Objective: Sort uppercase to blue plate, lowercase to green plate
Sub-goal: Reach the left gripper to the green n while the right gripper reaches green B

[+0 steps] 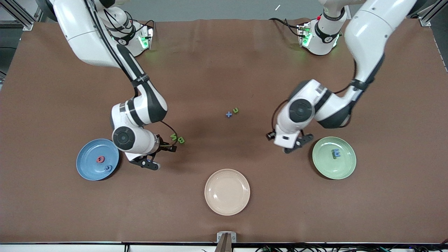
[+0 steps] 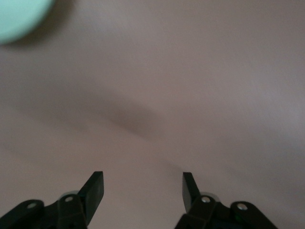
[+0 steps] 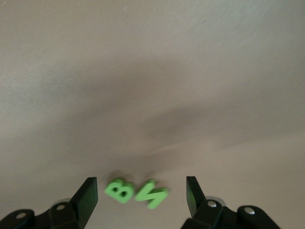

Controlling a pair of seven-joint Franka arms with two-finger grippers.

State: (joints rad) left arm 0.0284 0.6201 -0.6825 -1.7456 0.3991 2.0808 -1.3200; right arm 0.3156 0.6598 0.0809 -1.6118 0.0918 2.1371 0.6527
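Observation:
The blue plate holds a red Q and a blue G. My right gripper is open beside that plate, just over the green N and green B. In the right wrist view B and N lie between its fingertips. The green plate holds a blue m-like piece. My left gripper is open and empty over bare table beside it; the plate's edge shows in the left wrist view. A blue x and green u lie mid-table. The green p-like piece is on the green plate too.
A cream plate sits nearest the front camera, between the two coloured plates. Both arm bases stand along the table's edge farthest from that camera.

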